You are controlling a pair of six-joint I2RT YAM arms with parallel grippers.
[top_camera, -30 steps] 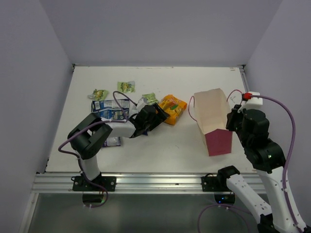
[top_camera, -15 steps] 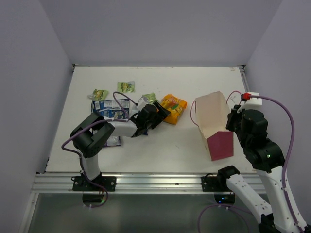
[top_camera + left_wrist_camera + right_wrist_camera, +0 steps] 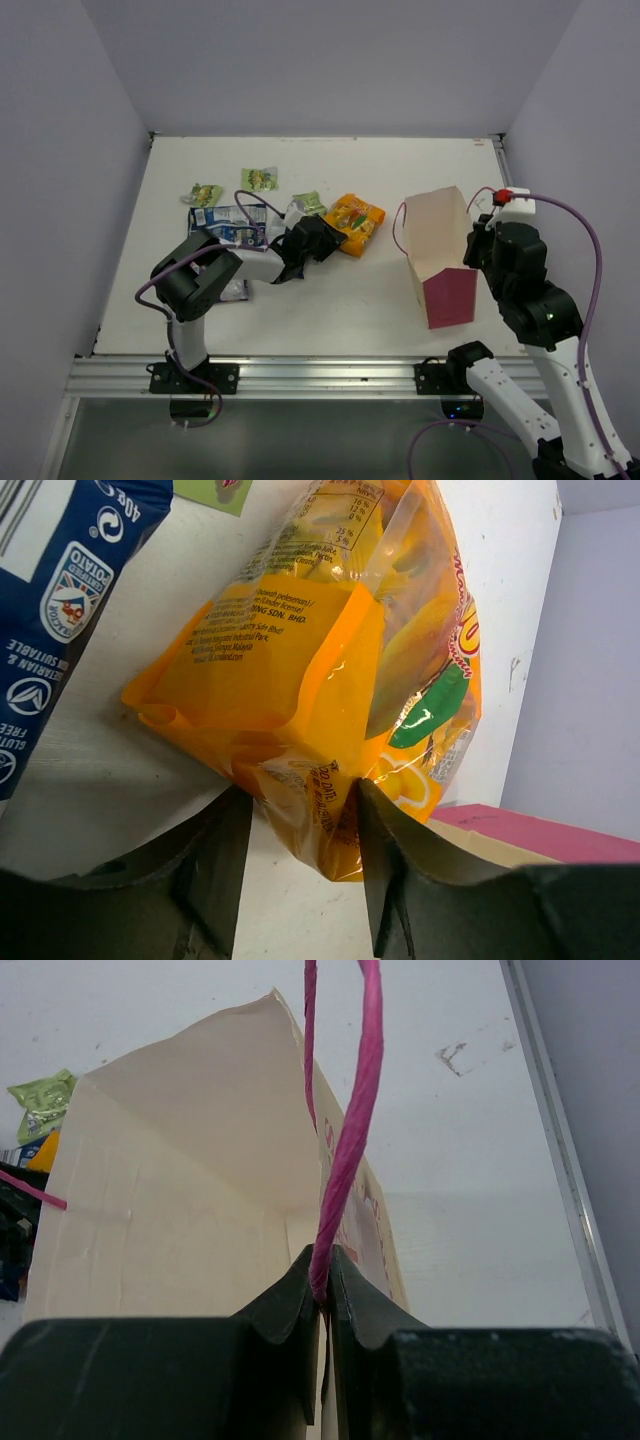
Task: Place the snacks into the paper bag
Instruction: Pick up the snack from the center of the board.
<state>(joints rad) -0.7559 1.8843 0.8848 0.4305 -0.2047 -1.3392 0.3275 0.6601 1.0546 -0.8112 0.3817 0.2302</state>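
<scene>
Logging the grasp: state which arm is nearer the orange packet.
Left. The left arm reaches to the orange packet, its jaws closing around the packet's near corner. The right arm is off to the packet's right, jaws pinched on the paper bag's cord handle.

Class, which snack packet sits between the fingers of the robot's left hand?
The orange packet: the left hand straddles its corner, while the dark blue packet beside it lies outside the fingers.
</scene>
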